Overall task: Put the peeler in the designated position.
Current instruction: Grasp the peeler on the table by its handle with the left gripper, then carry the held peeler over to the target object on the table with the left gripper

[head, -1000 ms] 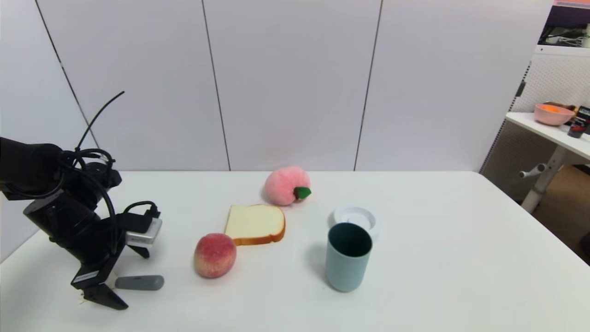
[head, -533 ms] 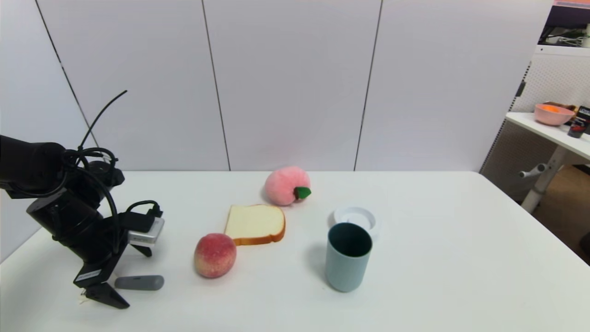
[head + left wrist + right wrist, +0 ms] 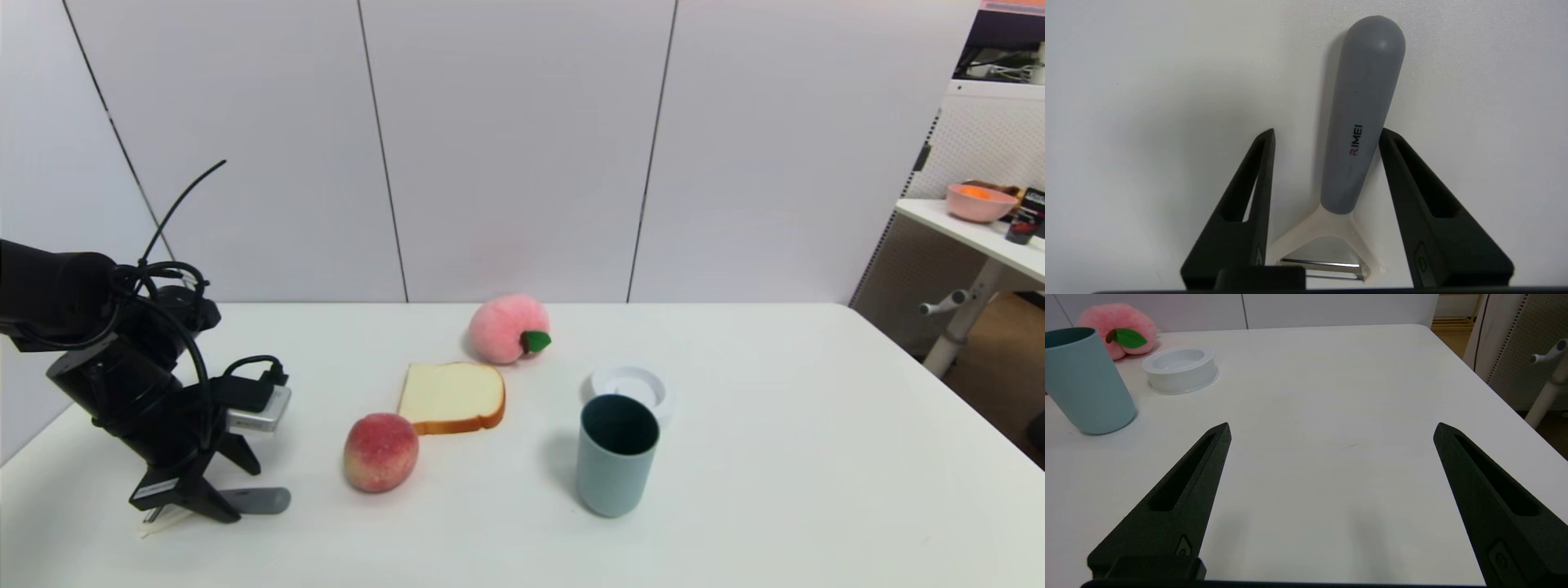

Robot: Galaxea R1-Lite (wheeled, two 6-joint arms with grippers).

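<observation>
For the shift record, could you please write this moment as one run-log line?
left pincer: closing, astride grey-handled cream-headed peeler lying on white table | right pincer: open, idle | placement: pending

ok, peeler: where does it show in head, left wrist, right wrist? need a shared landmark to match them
Head view: the peeler lies at the near left of the table, under the left gripper.
Left wrist view: the peeler fills the centre, grey handle between the fingers, one finger at its side, the other apart.
Right wrist view: not in it.
Shared landmark: the left gripper astride the handle; the right wrist view shares the cup, white dish and pink plush with the head view.
</observation>
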